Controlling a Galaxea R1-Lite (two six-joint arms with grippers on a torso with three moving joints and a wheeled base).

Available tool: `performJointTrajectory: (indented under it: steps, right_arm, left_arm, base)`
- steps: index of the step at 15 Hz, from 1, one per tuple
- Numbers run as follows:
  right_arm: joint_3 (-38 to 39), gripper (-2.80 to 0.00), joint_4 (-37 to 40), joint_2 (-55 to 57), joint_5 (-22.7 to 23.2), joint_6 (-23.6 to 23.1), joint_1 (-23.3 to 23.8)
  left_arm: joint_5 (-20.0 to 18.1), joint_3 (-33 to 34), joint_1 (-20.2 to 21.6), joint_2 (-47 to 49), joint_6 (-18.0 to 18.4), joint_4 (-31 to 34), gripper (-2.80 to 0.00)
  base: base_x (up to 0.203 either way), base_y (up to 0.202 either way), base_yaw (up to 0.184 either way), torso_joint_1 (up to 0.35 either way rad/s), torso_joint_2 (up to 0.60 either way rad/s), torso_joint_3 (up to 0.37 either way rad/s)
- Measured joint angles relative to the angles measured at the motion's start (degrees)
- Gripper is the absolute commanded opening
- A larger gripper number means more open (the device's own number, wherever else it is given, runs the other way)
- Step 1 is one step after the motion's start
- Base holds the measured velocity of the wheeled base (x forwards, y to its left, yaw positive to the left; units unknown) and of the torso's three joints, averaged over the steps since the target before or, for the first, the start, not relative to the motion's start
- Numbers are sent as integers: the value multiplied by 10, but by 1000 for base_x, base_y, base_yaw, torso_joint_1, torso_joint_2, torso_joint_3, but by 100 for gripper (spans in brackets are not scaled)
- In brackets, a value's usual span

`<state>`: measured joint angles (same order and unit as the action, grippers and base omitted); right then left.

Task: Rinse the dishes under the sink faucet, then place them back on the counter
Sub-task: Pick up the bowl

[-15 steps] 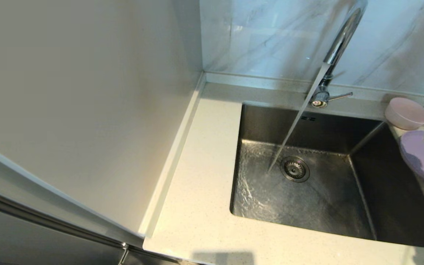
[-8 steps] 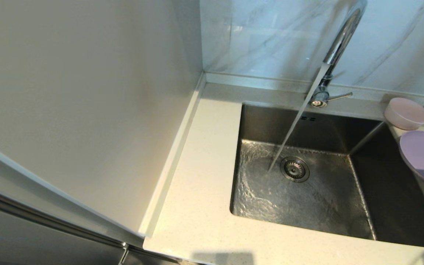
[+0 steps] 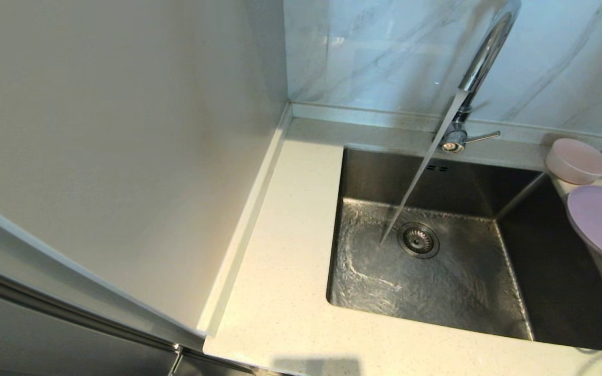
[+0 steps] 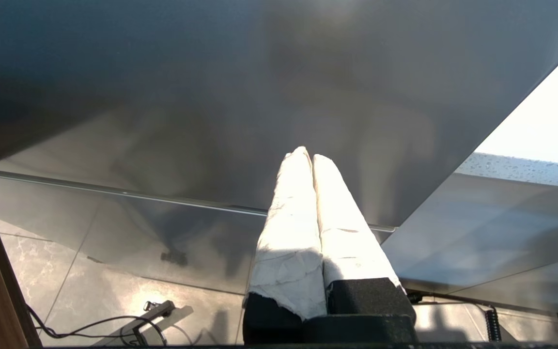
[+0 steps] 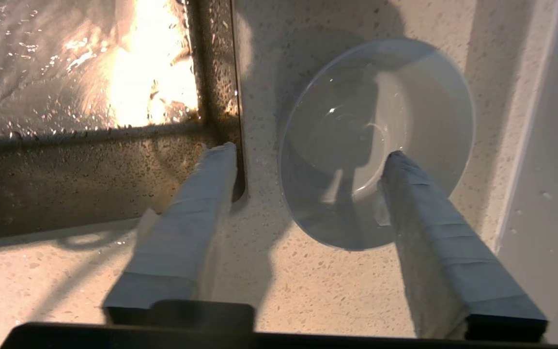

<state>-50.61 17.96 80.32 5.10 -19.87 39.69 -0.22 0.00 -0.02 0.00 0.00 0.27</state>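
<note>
Head view shows, at far left, a plain pale panel, then the speckled cream desk (image 3: 280,292) running up to the steel sink (image 3: 557,292). Water runs from the chrome faucet (image 3: 481,57) in a slanted stream (image 3: 416,183) that lands just beside the round drain (image 3: 418,240). Right of the basin, on the narrow strip of desk, sits the pink bowl (image 3: 578,161) near the back edge, and nearer the robot the lilac plate (image 3: 601,224), its rim hanging slightly over the sink's edge. Neither arm shows in this view.

Left wrist view has the left gripper (image 4: 306,154) with its jaws clenched on nothing, parked low by a cabinet front, away from the work.

Right wrist view has the right gripper (image 5: 308,155) poised above the desk, jaws released and spread wide, with a clear (image 5: 419,102), deep bowl beneath, partly under one finger.

The pink bowl and the plate look like light, stiff plastic, probably wet and slick. The plate lies flat, so the overhanging rim seems the best place to pinch; the bowl's upright wall offers an easier hold.
</note>
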Motion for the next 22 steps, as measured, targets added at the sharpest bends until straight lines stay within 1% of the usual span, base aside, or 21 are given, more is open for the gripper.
performJointTrajectory:
  steps: [7, 10, 11, 12, 13, 18, 22]
  right_arm:
    - [31, 0, -1, 30, -2, -2, 0]
    - [54, 0, -36, 59, -2, -1, 0]
    - [63, -39, -58, 68, -2, -1, 0]
    - [70, -280, -78, 76, -2, -1, 0]
    - [75, -280, -92, 83, -2, -1, 0]
    - [86, -280, -95, 89, -1, -3, -1]
    - [95, -280, -92, 54, 0, -13, 0]
  left_arm:
    - [0, 0, 0, 0, 0, 0, -280]
    - [0, 0, 0, 0, 0, 0, -280]
    - [0, 0, 0, 0, 0, 0, -280]
    - [0, 0, 0, 0, 0, 0, -280]
    - [0, 0, 0, 0, 0, 0, -280]
    - [0, 0, 0, 0, 0, 0, -280]
    - [0, 0, 0, 0, 0, 0, -280]
  base:
    - [0, 0, 0, 0, 0, 0]
    - [0, 0, 0, 0, 0, 0]
    - [0, 0, 0, 0, 0, 0]
    - [0, 0, 0, 0, 0, 0]
    - [0, 0, 0, 0, 0, 0]
    - [0, 0, 0, 0, 0, 0]
    - [0, 0, 0, 0, 0, 0]
